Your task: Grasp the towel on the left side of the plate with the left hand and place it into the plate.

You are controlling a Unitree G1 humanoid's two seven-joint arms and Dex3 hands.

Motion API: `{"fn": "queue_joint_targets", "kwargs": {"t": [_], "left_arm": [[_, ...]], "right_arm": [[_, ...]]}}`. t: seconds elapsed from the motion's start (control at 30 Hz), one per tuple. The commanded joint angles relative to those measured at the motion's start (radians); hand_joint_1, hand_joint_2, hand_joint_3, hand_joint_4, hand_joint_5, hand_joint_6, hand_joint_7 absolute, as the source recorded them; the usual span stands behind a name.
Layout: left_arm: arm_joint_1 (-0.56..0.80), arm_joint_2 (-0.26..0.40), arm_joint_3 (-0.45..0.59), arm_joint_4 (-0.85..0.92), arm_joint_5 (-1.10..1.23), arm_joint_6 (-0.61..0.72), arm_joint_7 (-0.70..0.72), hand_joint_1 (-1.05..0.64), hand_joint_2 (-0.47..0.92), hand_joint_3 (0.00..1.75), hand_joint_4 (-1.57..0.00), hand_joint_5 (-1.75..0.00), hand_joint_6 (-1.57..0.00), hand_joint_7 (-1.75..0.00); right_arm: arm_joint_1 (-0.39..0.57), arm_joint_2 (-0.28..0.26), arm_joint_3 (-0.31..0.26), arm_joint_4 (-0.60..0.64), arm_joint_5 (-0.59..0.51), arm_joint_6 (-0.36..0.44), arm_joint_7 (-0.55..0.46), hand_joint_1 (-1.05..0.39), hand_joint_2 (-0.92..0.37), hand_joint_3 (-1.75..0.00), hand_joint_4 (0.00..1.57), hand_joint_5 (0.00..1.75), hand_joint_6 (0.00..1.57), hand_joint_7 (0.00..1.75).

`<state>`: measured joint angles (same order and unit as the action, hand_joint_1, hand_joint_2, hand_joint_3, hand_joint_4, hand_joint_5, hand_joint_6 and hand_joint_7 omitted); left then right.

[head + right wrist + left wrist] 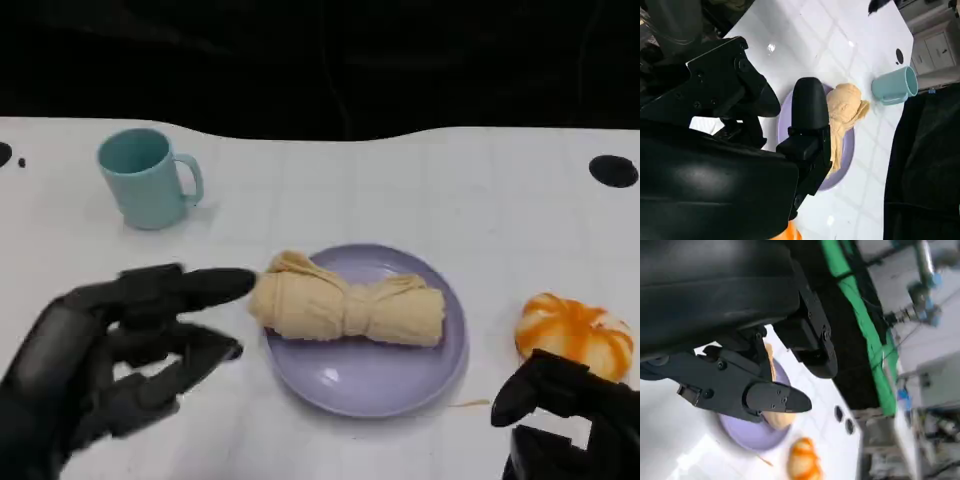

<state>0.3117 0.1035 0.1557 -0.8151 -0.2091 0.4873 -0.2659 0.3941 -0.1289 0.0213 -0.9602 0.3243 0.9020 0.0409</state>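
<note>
Towel, head view: the towel (345,309), a tan rolled bundle, lies across the lavender plate (400,385), its left end hanging just over the plate's left rim.
Left hand, head view: the left hand (120,345) hovers above the white desk (420,190) just left of the plate, fingers spread apart and holding nothing, the upper fingertip almost at the towel's end.
Right hand, head view: the right hand (565,415) is at the lower right, fingers curled in on nothing, near an orange-and-white object (575,335).
Mug, head view: a teal mug (145,178) stands at the far left, well apart from the plate.
Left wrist view: black fingers (777,397) open over the plate and towel.
Right wrist view: towel on the plate, mug beyond it.
</note>
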Motion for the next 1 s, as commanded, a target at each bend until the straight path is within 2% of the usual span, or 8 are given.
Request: {"fn": "queue_joint_targets", "kwargs": {"t": [0.03, 0.1, 0.17, 0.3, 0.37, 0.47, 0.73, 1.0], "left_arm": [[0.090, -0.053, 0.071, -0.067, -0.143, 0.117, 0.061, -0.16, 0.73, 0.84, -0.74, -1.35, -0.84, -0.82], [0.124, -0.050, 0.101, -0.049, -0.207, 0.120, 0.042, -0.13, 0.70, 0.94, -0.72, -1.44, -0.77, -1.03], [0.147, -0.044, 0.122, -0.024, -0.272, 0.114, 0.017, -0.12, 0.70, 0.98, -0.72, -1.50, -0.75, -1.13], [0.157, -0.045, 0.136, 0.034, -0.371, 0.106, 0.001, -0.14, 0.84, 0.73, -0.72, -1.58, -0.73, -1.24], [0.149, -0.046, 0.132, 0.061, -0.395, 0.103, 0.010, -0.15, 0.86, 0.69, -0.72, -1.61, -0.72, -1.29], [0.124, -0.043, 0.134, 0.102, -0.448, 0.109, 0.009, -0.18, 0.90, 0.65, -0.67, -1.73, -0.66, -1.48], [0.065, 0.015, 0.092, 0.157, -0.483, 0.104, -0.020, -0.20, 0.89, 0.61, -0.67, -1.72, -0.68, -1.42], [0.067, 0.026, 0.063, 0.209, -0.482, 0.061, -0.051, -0.21, 0.85, 0.62, -0.70, -1.74, -0.69, -1.47]], "right_arm": [[-0.017, -0.005, -0.003, 0.004, 0.003, -0.008, 0.002, -0.03, -0.58, -1.28, 0.76, 1.75, 0.57, 1.72], [-0.023, -0.002, -0.010, 0.012, 0.010, -0.013, 0.007, -0.03, -0.57, -1.29, 0.76, 1.75, 0.58, 1.71], [-0.026, -0.005, -0.017, 0.021, 0.015, -0.023, 0.017, -0.03, -0.56, -1.30, 0.76, 1.75, 0.58, 1.71], [-0.034, -0.019, -0.038, 0.047, 0.023, -0.045, 0.049, -0.03, -0.56, -1.32, 0.76, 1.75, 0.57, 1.71], [-0.036, -0.025, -0.049, 0.060, 0.026, -0.059, 0.067, -0.03, -0.55, -1.32, 0.76, 1.75, 0.57, 1.71], [-0.038, -0.032, -0.061, 0.078, 0.028, -0.079, 0.083, -0.04, -0.54, -1.33, 0.76, 1.75, 0.57, 1.71], [-0.040, -0.044, -0.050, 0.096, 0.017, -0.091, 0.093, -0.04, -0.54, -1.34, 0.76, 1.75, 0.58, 1.71], [-0.045, -0.050, -0.047, 0.106, 0.017, -0.098, 0.093, -0.03, -0.54, -1.33, 0.77, 1.75, 0.58, 1.70]]}}
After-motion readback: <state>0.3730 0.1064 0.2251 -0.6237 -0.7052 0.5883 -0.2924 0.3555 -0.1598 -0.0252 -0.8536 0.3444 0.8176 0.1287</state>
